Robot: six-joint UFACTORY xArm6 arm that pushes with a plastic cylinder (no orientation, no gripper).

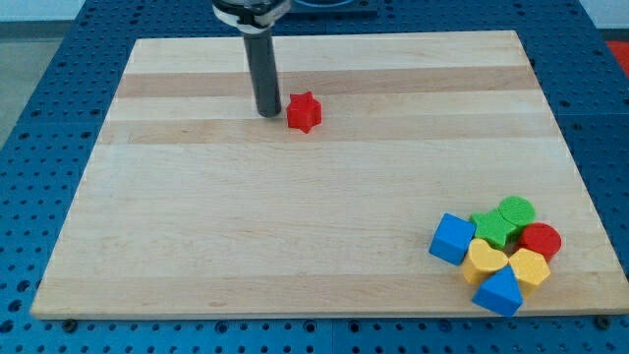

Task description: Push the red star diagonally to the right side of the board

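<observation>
The red star (304,112) sits in the upper middle of the wooden tabletop (295,226), a little left of centre, well apart from every other block. My tip (268,114) stands just to the view's left of it, near but with a thin strip of wood showing between them, so I judge there is no contact yet. There is no claw on this arm at all, only the straight dark rod, so nothing opens, closes or grips; the star can only be shoved. It looks like a small, rigid, light block, probably plastic, that should slide easily on the smooth wood and also spin readily if pushed off-centre. Its points make for an awkward contact face, so the best place to bear on it is likely a notch or flat on its upper-left side, in line with its middle, which would drive it down and to the view's right. The star is squat and roughly as wide as it is long, so it has no real long axis; one point seems to aim toward the view's top, though the angle is hard to read exactly. Far off at the view's bottom right lies a tight cluster: a blue cube (452,238), a green star (492,228), a green cylinder (517,210), a red cylinder (541,240), a yellow heart (486,261), a yellow block (531,267) and a blue triangle (499,292).
</observation>
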